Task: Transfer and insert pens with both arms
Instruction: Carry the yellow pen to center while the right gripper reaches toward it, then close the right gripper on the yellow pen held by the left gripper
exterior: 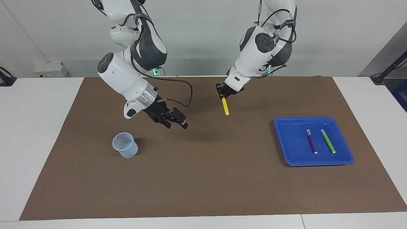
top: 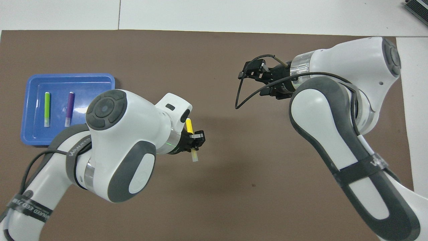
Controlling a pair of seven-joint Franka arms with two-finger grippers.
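Note:
My left gripper point(exterior: 223, 94) is shut on the middle of the yellow pen point(exterior: 225, 108), which hangs slanted in the air over the mat's middle, toward the robots' edge. In the overhead view the same gripper point(top: 195, 139) shows the yellow pen point(top: 189, 125) sticking out on both sides. The purple pen point(exterior: 311, 142) point(top: 69, 108) and the green pen point(exterior: 327, 141) point(top: 47, 108) lie side by side in the blue tray point(exterior: 292, 149) point(top: 93, 87). My right gripper point(exterior: 176, 126) point(top: 254, 80) hangs open and empty over the mat, between the cup and the yellow pen.
A pale translucent cup point(exterior: 125, 145) stands upright on the brown mat point(exterior: 203, 178) toward the right arm's end; the right arm hides it in the overhead view. White table borders the mat on all sides but the robots' edge.

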